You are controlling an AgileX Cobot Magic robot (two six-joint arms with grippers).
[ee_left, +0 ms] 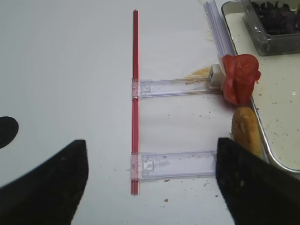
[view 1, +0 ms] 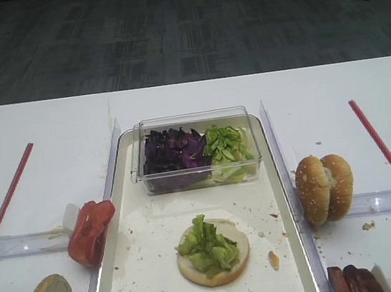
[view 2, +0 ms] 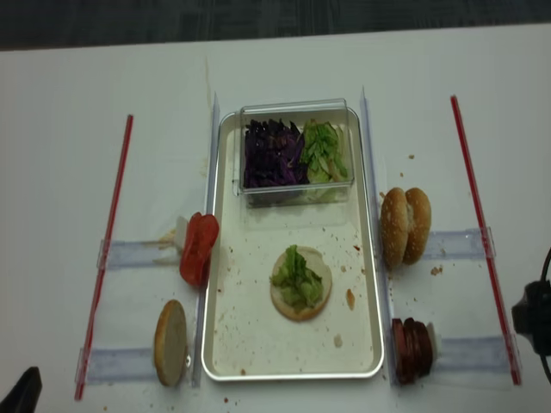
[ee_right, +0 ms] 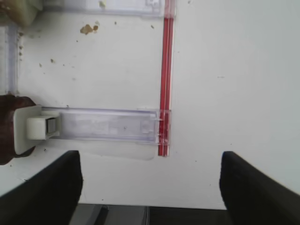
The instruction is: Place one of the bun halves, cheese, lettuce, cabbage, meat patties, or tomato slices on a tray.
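Hovering open, the right hand (ee_right: 150,187) sits near the meat patties (ee_right: 8,126)

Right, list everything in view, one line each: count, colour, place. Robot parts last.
tray: one, white with shiny rim, centre of the table
clear plastic box: one, transparent, far end of the tray
cabbage: one heap, dark purple, left half of the box
lettuce: light green, one heap in the right half of the box, one clump on the bun on the tray
bun halves: four, tan; one flat on the tray, two on edge right of it, one on edge at near left
tomato slices: one stack, red, left of the tray
meat patties: one stack, dark reddish-brown, right of the tray, near end
red strips: two, far left and far right
left gripper: black, open
right gripper: black, open
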